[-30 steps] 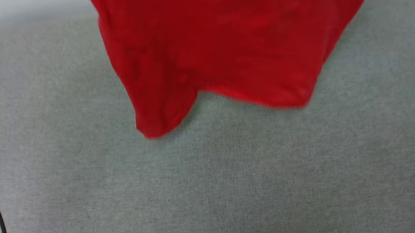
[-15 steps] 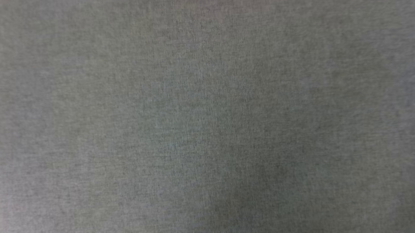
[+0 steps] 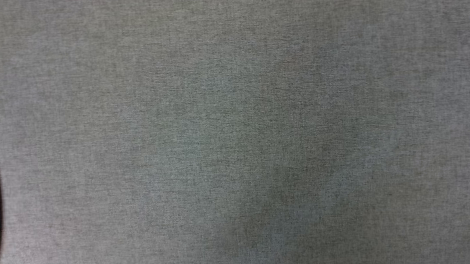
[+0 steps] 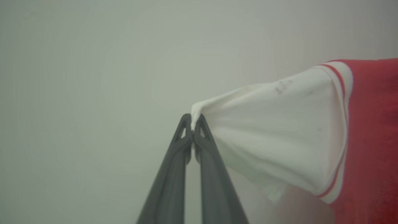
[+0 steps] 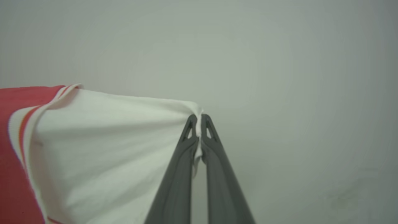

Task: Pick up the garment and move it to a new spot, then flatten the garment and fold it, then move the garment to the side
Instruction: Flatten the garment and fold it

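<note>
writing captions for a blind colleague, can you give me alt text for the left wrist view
The left gripper, shut, pinches the garment by the tip of a white sleeve, which is drawn taut to a point. The sleeve widens rightward to red-striped trim and the red body at the right edge, against a plain pale grey background.

The red jersey T-shirt [image 4: 373, 133] is stretched out sideways by its two white short sleeves. In the left wrist view, one sleeve [image 4: 279, 133] is drawn taut into a cone. Its tip is pinched in the left gripper [image 4: 193, 119], and red-and-white striped trim [image 4: 343, 90] joins it to the red body at that view's right edge. A faint dark smudge marks this sleeve's upper side. In the right wrist view, the other sleeve [image 5: 108, 149] is pulled just as tight, its tip clamped in the right gripper [image 5: 199, 119].
</note>
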You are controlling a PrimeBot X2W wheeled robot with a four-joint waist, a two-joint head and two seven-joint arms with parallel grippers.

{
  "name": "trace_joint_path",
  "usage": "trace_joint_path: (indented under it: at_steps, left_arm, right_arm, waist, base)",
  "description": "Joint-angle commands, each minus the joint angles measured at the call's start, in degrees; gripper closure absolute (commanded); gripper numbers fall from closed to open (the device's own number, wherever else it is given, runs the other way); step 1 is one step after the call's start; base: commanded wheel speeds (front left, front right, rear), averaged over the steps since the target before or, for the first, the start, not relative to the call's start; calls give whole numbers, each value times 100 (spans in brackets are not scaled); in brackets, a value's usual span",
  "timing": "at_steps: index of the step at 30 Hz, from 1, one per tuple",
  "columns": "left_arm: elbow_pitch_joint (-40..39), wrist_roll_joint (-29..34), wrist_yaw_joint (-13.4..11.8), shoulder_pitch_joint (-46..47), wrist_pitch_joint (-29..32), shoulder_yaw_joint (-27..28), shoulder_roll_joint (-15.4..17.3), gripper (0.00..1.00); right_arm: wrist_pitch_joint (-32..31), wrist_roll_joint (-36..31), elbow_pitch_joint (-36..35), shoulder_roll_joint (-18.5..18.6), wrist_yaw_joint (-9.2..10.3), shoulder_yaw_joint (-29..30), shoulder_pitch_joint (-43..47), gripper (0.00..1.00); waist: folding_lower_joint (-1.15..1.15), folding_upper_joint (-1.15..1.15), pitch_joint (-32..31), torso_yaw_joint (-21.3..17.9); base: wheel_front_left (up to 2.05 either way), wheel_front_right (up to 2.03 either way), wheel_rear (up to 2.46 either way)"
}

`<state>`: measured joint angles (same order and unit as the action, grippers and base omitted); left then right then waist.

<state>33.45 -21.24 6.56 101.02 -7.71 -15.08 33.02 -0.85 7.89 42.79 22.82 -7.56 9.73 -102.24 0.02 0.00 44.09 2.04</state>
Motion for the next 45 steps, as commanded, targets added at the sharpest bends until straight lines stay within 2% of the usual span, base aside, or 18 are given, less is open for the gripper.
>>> trace_joint_path:
  at_steps: [1,8,13,16,23,28,32,37,42,45]
  left_arm:
    - [162,-24,7,-255,-183,-55,-41,100]
    - [413,-237,46,-1102,-515,-222,-251,100]
    - [324,-421,61,-2107,-601,-360,-398,100]
    - [222,-524,56,-2674,-610,-417,-407,100]
    - [-187,-770,-80,-4255,-548,-538,-518,100]
    - [-557,-967,-220,-5400,-402,-585,-482,100]
    - [-832,-1121,-382,-6293,-323,-579,-404,100]
    - [-1081,-1301,-451,-7280,-203,-632,-303,100]
    - [-1308,-1336,-468,-8047,-45,-801,-180,100]
    - [-1416,-1389,-523,-8402,43,-854,-128,100]
  right_arm:
    - [167,59,138,30,14,26,179,100]
    - [352,433,459,145,13,-189,984,100]
    - [400,864,533,307,13,-489,1965,100]
    - [434,1064,469,413,13,-667,2526,100]
    - [343,1717,192,382,12,-990,4049,100]
    - [181,2255,-237,356,12,-1346,5211,100]
    - [14,2597,-590,479,12,-1666,6042,100]
    - [-254,3037,-938,626,12,-1933,6868,100]
    - [-448,3110,-1194,954,12,-2188,7549,100]
    - [-458,3193,-1252,1003,12,-2224,7864,100]
  waist:
    - [-2,0,-38,21]
    - [-2,0,-377,76]
    - [-2,0,-721,74]
    - [-2,0,-980,69]
    - [-2,0,-1670,46]
    - [-2,0,-2095,0]
    - [-2,0,-2406,-25]
    - [-2,0,-2739,-17]
    - [-2,0,-3038,23]
    - [-2,0,-3231,41]
  base:
    - [0,0,0]
    - [0,0,0]
    - [0,0,0]
    - [0,0,0]
    - [0,0,0]
    - [0,0,0]
    - [0,0,0]
    - [0,0,0]
    - [0,0,0]
    - [0,0,0]
